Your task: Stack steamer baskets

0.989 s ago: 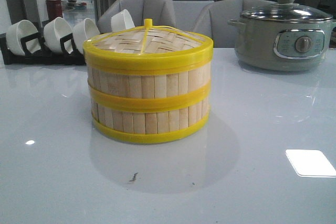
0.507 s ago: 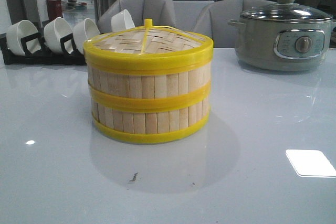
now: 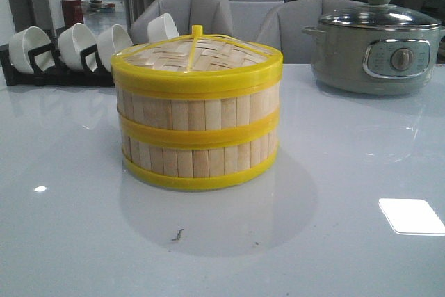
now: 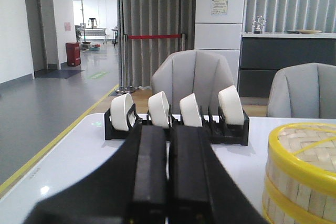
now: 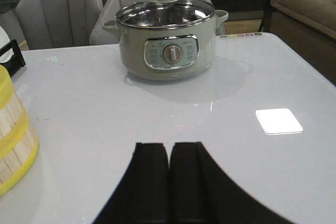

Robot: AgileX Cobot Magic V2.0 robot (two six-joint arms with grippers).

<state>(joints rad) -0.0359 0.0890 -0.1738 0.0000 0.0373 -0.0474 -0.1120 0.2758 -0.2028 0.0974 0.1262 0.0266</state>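
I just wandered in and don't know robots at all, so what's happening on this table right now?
Nothing is being handled at this moment. The two round bamboo-slat steamer baskets with yellow rings sit stacked on the glossy white table, topped by a woven bamboo lid with a yellow rim. The left claw and right claw are both shut, empty and clear of the stack. A grey electric pot stands behind.

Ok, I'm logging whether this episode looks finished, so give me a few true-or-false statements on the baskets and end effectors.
1. The two steamer baskets sit stacked, one on the other. True.
2. The woven lid lies on the table beside the stack. False: it sits on top.
3. The left end effector is shut and holds nothing. True.
4. The right end effector grips the electric pot. False: it is shut, empty, apart from it.
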